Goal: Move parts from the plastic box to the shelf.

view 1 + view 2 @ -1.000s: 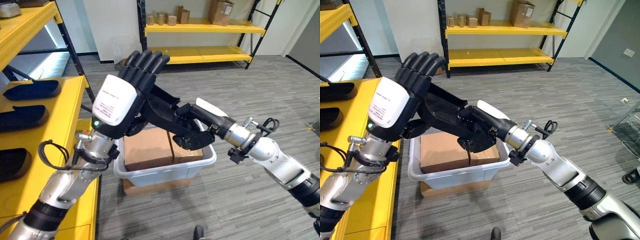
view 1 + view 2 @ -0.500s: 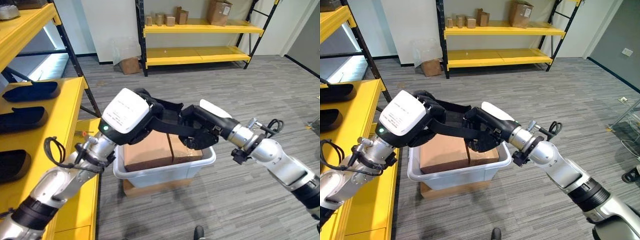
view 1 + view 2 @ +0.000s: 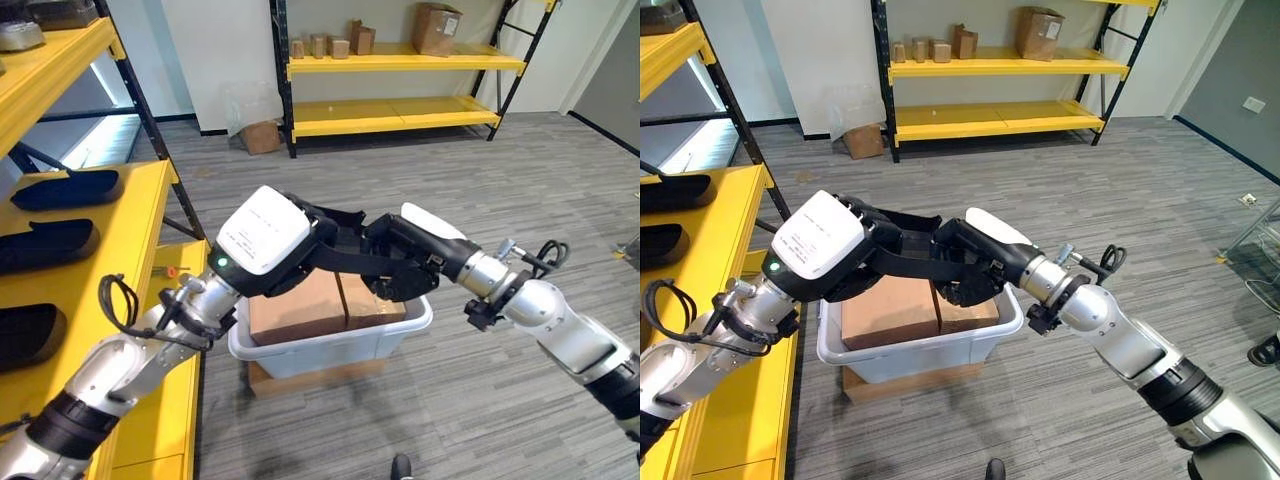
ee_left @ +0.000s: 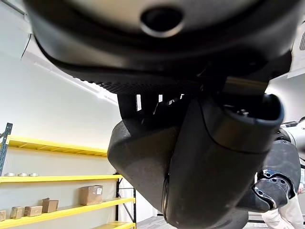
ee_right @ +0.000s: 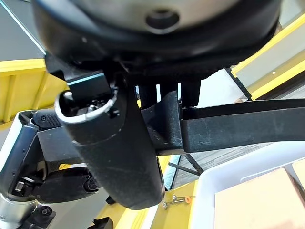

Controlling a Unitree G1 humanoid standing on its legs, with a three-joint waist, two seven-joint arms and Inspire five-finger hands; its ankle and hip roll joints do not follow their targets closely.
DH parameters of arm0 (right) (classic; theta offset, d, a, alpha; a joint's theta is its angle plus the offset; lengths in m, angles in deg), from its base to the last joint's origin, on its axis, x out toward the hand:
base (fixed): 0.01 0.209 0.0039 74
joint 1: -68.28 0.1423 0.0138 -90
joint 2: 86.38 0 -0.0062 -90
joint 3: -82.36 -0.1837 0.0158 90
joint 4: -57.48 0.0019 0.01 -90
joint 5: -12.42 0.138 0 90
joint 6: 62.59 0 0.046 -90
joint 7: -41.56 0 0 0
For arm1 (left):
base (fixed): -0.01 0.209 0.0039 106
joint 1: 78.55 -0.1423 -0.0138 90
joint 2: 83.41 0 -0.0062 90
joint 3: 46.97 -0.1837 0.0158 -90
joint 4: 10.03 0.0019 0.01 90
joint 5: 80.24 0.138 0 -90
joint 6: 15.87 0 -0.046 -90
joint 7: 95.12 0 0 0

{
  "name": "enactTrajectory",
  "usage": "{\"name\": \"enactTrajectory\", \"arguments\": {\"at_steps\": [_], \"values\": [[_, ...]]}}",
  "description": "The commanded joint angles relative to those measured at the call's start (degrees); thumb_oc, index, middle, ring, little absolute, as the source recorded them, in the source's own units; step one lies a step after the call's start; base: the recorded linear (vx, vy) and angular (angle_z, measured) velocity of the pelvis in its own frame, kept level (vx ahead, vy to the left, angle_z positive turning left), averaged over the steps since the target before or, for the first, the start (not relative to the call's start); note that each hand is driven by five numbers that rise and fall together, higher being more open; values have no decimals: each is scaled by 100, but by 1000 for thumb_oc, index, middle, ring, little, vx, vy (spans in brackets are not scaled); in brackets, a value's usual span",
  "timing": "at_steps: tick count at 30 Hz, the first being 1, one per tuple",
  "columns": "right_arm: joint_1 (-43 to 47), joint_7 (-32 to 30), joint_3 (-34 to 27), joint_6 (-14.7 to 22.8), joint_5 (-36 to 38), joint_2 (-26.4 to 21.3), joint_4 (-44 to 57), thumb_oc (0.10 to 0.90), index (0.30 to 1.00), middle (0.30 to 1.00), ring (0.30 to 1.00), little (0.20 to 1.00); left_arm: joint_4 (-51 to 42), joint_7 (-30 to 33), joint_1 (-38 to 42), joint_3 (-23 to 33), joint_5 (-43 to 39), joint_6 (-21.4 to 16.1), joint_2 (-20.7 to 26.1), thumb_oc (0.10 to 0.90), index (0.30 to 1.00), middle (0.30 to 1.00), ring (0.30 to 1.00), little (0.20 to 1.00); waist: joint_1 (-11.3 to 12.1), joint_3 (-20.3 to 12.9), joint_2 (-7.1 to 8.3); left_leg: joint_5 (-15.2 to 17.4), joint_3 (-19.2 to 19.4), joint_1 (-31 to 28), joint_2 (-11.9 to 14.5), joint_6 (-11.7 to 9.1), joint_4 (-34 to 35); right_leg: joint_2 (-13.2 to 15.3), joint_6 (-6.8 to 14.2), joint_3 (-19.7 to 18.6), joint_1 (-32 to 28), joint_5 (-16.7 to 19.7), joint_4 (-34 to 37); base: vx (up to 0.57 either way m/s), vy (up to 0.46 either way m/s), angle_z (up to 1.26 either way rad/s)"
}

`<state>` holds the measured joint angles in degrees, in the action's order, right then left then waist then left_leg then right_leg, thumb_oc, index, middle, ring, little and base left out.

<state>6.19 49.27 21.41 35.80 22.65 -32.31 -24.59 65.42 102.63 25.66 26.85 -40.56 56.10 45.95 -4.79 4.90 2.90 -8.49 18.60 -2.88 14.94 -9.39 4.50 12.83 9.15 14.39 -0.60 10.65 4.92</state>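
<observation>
Black part [image 3: 345,262], long and flat, is hanging above the plastic box [image 3: 330,345] at the view's centre, and we are gripping it with both hands: our left hand [image 3: 290,240] is curling round its 9 o'clock end, our right hand [image 3: 400,262] clamping its 3 o'clock end. Cardboard boxes [image 3: 310,305] are filling the plastic box (two, side by side). Yellow shelf [image 3: 150,200] is standing at 9 o'clock, carrying similar dark parts [image 3: 65,187].

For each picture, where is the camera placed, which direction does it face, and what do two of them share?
Left eye view: on the head, looking down at the left hand, right hand and black part over the plastic box.
Right eye view: beside it, same scene.
Left wrist view: along its own hand, toward far shelves.
Right wrist view: along its own hand; shares the part and box with the eye views.
</observation>
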Motion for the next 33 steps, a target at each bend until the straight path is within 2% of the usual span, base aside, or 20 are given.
{"name": "enactTrajectory", "arguments": {"at_steps": [1,8,10,14,16,19,23,27,29,32,33], "values": [[530,-565,-765,728,686,699,706,900,1000,1000,1000,1000,-457,452,690,99,-395,-125,-372,400,300,300,300,300,12,-304,16,253,-115,-227,309,-178,47,404,499,256,-333,-363,-199,0,0,0],[-359,-688,-1481,853,997,1108,892,900,1000,1000,1000,1000,-372,484,191,426,-405,-111,-497,400,300,300,300,300,-26,-293,-52,234,-109,-217,342,-183,50,394,492,270,-320,-365,-175,0,0,0],[-891,-724,-1882,935,1073,1271,1067,900,1000,1000,1000,1000,-367,492,-109,638,-388,-110,-539,400,300,300,300,300,-66,-277,-90,224,-91,-205,341,-187,50,374,488,247,-304,-359,-144,0,0,0],[-1451,-805,-2314,1029,925,1415,1276,900,1000,1000,1000,1000,-389,515,-444,889,-365,-126,-569,400,300,300,300,300,-107,-277,-131,216,-89,-187,363,-194,50,348,484,226,-280,-368,-134,-7,-14,-4],[-2159,-850,-2776,1165,980,1760,1556,900,1000,1000,1000,1000,-456,662,-934,1281,-332,-137,-725,400,300,300,300,300,-172,-237,-238,169,-80,-167,415,-213,50,295,450,184,-238,-430,-166,-16,-63,-15],[-2384,-918,-2908,1196,836,1829,1661,900,1000,1000,1000,1000,-506,733,-1195,1456,-256,-125,-721,400,300,300,300,300,-187,-223,-295,140,-94,-163,459,-227,50,253,425,181,-236,-495,-211,-8,-54,-7],[-2409,-957,-2819,1196,659,1849,1592,900,1000,1000,1000,1000,-558,886,-1452,1663,44,-82,-485,400,300,300,300,300,-155,-128,-422,65,-181,-114,539,-228,23,148,332,131,-138,-700,-494,-34,-60,-1],[-2139,-1060,-2633,1272,547,1814,1577,900,1000,1000,1000,1000,-766,1260,-1874,2237,264,28,-419,400,300,300,300,300,12,85,-619,-211,-319,58,859,-319,-163,-145,109,165,76,-1049,-906,-84,-170,-1],[-1906,-1156,-2458,1325,523,1824,1549,900,1000,1000,1000,1000,-824,1552,-2132,2581,423,178,-519,400,300,300,300,300,175,184,-740,-563,-522,175,1073,-430,-206,-381,-43,290,15,-1189,-921,-74,-215,1],[-1611,-1317,-2309,1342,213,1743,1530,900,1000,1000,1000,1000,-885,1709,-2102,2693,579,314,-598,400,300,300,300,300,353,304,-834,-1010,-770,454,1121,-535,-285,-499,-166,478,-110,-1237,-796,-111,-130,22],[-1609,-1416,-2337,1326,-18,1664,1540,900,1000,1000,1000,1000,-929,1789,-2008,2671,551,326,-707,400,300,300,300,300,388,393,-814,-1164,-521,686,1105,-486,-538,-479,-260,698,-216,-1284,-720,-205,-194,41]]}}
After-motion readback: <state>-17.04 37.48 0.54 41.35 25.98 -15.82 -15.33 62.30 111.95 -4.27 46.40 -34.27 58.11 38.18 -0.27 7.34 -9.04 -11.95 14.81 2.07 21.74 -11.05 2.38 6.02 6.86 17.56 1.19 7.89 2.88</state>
